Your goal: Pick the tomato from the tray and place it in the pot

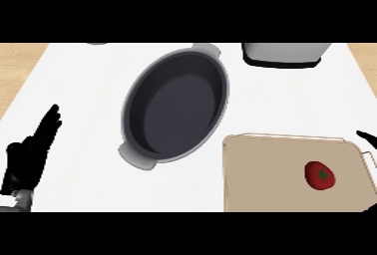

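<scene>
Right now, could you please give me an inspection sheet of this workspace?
Surface: white counter, wood-coloured strips at its far left and right edges.
Job's things: red tomato lies on the beige tray, right of centre; dark oval pot stands left of the tray, nothing in it.
Clutter: grey object with a black base at the far edge, cut off by the view.
Robot hands: left robot hand open, fingers up, resting at the left edge; right robot hand barely shows at the right edge.
Cables: nothing seen.
Surroundings: nothing seen.
</scene>
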### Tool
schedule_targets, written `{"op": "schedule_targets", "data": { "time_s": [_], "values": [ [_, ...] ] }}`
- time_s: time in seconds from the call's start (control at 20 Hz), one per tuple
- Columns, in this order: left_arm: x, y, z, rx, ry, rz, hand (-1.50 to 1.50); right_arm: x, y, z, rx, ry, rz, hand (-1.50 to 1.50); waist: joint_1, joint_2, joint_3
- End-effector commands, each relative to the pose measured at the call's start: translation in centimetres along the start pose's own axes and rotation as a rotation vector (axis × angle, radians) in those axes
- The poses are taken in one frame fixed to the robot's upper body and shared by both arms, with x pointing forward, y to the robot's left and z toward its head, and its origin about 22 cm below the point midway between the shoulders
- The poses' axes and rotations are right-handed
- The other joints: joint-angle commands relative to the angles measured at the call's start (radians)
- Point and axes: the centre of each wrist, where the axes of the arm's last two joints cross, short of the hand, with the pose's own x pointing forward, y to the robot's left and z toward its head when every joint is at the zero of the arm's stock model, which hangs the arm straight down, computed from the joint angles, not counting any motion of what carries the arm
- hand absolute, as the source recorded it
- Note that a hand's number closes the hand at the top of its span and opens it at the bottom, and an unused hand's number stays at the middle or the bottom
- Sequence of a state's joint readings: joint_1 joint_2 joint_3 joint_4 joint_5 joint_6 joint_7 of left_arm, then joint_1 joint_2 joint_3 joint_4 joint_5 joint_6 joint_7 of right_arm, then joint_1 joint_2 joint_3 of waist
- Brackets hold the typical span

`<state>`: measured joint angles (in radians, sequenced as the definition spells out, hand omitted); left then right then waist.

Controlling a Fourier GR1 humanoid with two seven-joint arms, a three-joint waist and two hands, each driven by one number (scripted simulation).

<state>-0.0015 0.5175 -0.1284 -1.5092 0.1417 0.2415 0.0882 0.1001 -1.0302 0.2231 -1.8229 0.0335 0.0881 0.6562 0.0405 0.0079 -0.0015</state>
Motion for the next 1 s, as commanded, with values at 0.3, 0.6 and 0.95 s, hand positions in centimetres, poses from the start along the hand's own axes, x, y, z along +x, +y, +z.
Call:
{"op": "schedule_targets", "data": {
  "time_s": [0.3,0.6,0.95],
  "values": [
    [-1.8,1.1,0.8,0.012,0.022,0.008,0.00,5.0,1.4,-3.7,0.153,0.055,0.092,-1.50,-0.031,-0.007,0.001],
    [-1.3,-0.1,0.9,0.025,0.020,-0.013,0.00,5.1,4.5,-6.5,0.183,0.112,0.150,-1.50,-0.033,-0.007,0.002],
    [-3.4,0.7,0.5,0.030,0.026,0.010,0.00,6.6,5.6,-6.6,0.199,0.139,0.148,-1.50,-0.039,-0.008,0.001]
  ]
}}
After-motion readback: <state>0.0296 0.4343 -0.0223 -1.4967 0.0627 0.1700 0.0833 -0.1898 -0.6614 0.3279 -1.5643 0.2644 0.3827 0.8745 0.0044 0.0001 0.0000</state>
